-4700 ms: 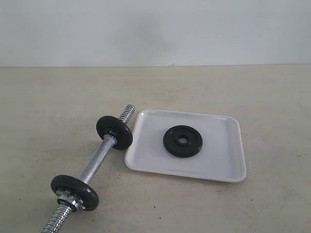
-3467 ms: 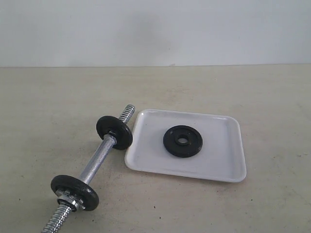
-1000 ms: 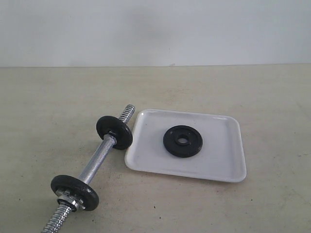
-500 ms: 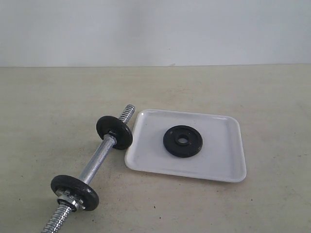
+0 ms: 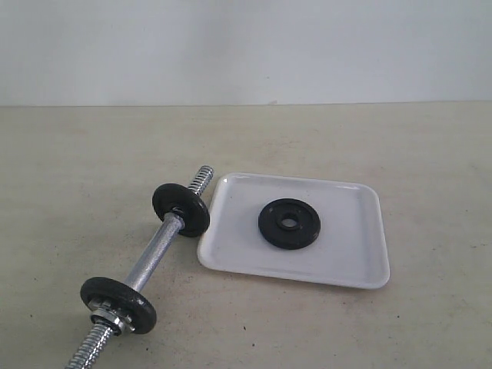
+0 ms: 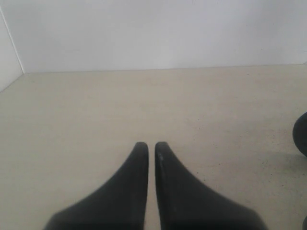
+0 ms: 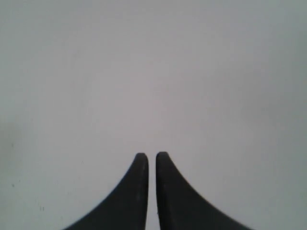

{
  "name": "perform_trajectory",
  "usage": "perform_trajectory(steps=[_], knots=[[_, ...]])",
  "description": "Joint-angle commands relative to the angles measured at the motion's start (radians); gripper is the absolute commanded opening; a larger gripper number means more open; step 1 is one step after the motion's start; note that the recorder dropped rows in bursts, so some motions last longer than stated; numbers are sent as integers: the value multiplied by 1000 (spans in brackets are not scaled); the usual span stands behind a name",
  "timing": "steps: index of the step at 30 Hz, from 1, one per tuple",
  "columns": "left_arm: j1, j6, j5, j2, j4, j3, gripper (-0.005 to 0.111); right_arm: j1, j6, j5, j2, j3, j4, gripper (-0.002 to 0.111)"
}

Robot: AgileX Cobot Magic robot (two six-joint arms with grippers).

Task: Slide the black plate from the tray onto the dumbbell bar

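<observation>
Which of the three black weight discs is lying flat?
The black plate on the white tray, flat with its centre hole up. The far disc and near disc stand on edge, threaded on the dumbbell bar.

A flat, matte beige surface (image 5: 346, 138) with fine dark specks fills the lower part of the exterior view and runs back to a plain, pale grey-white wall (image 5: 246, 46), meeting it in a straight line. The left wrist view shows a second pale side wall (image 6: 5, 52) joining the first at a corner. Light is soft and even, with only faint shadows
</observation>
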State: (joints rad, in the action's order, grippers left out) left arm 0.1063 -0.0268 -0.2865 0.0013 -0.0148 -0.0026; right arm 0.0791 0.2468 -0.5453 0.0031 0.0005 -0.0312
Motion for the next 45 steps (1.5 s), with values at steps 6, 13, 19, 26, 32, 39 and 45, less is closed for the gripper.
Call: perform_trajectory(steps=[6,13,19,26,32,39,45], knots=[[3,-3,9,-1,-52,3,5,1,64,172,-3,0,-5,4],[3,37,195,-1,32,3,5,1,66,185,-3,0,-5,4],[3,367,718,-1,182,3,5,1,68,236,-3,0,-5,4],[3,943,995,-1,42,3,5,1,79,246,-3,0,-5,4],[3,1108,1228,-1,-101,3,5,1,336,194,-3,0,-5,4],[3,1195,1489,-1,-164,3,5,1,743,-120,-3,0,-78,4],[3,1212,1508,-1,-186,-27,5,1,765,-352,-3,-70,-288,4]])
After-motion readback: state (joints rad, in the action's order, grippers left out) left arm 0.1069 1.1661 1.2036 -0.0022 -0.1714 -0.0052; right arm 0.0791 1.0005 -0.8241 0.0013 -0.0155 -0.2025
